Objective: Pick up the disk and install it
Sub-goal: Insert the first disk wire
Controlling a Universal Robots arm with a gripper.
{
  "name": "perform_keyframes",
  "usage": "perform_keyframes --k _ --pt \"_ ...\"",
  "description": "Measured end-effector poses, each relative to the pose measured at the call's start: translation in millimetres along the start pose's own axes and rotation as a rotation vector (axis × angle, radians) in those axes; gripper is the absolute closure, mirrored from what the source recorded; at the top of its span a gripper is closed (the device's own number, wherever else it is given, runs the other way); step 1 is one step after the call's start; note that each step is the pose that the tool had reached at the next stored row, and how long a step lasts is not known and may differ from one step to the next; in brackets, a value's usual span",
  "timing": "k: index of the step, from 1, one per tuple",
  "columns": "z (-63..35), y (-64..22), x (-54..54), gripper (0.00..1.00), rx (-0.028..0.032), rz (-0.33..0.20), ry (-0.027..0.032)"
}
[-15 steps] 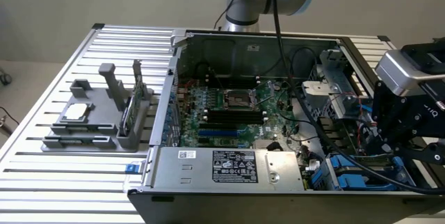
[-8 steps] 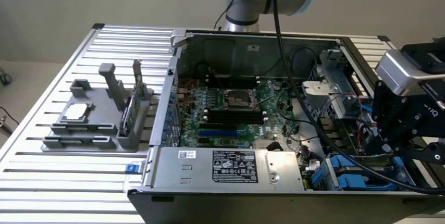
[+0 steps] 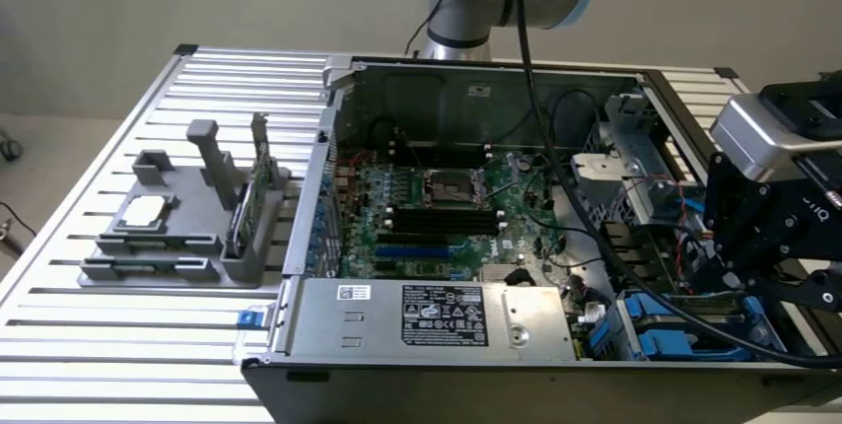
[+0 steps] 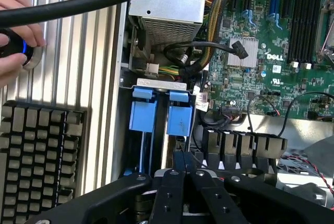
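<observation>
Gripper [image 4: 183, 157] — fingers pressed together, holding nothing, near the drive bay [image 4: 156, 82] of the open case [image 3: 435, 99]. Disk [image 4: 180, 119] — blue carrier, standing in that bay just beside a second carrier [image 4: 142, 113]. Person's hand [image 4: 21, 31] on a button [image 4: 11, 47]; keyboard [image 4: 36, 156] nearby.
</observation>
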State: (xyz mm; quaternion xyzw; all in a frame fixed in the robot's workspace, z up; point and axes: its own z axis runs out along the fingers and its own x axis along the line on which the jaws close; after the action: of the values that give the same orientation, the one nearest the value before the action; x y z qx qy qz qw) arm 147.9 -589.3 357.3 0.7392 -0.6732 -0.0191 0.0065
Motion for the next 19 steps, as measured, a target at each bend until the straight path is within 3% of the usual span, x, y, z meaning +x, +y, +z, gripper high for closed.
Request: perform_keyframes --k 9,12,19 --pt "-0.1 0.0 0.0 0.89 0.0000 0.000 -0.0004" --pt "0.0 0.0 -0.1 0.89 0.0011 0.039 -0.0051" --pt "0.1 0.0 0.0 0.89 0.0038 0.163 -0.0095"
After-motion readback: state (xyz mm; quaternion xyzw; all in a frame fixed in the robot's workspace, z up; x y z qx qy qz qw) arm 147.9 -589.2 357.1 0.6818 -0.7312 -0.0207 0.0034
